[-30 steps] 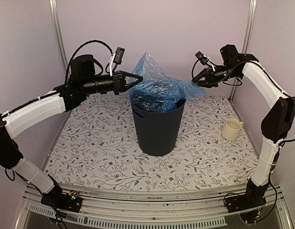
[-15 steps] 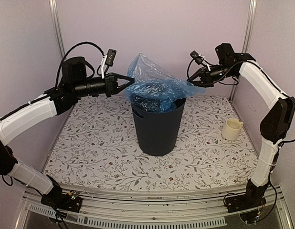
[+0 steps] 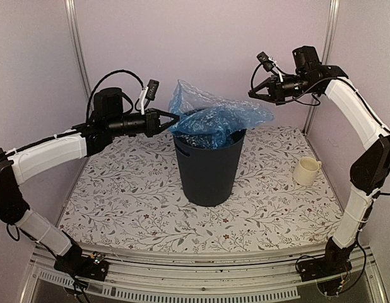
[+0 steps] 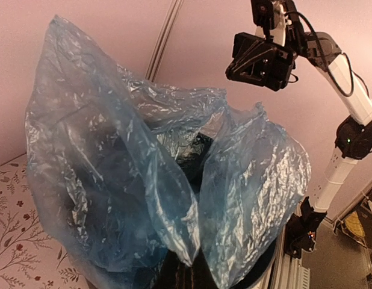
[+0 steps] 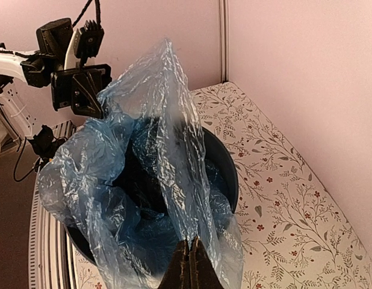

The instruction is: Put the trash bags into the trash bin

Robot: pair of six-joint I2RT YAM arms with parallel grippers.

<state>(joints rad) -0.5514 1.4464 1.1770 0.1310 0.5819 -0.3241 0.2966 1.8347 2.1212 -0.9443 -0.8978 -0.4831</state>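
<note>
Bulging from one trash bin (image 3: 209,170), one trash bag (image 3: 211,117), left tool (image 3: 176,117) pinching it, right tool (image 3: 251,94) clenched empty

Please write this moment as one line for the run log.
left hand: shut on bag edge | right hand: shut, clear of bag | bag: partly in bin, top sticking out

Worktop (image 3: 119,202) count
One trash bag (image 3: 211,117), one trash bin (image 3: 209,170), one mug (image 3: 305,171), two tools: left tool (image 3: 176,116), right tool (image 3: 252,93).

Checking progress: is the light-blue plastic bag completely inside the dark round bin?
No, the crinkly light-blue plastic bag billows well above the rim of the tall dark navy plastic bin.
</note>
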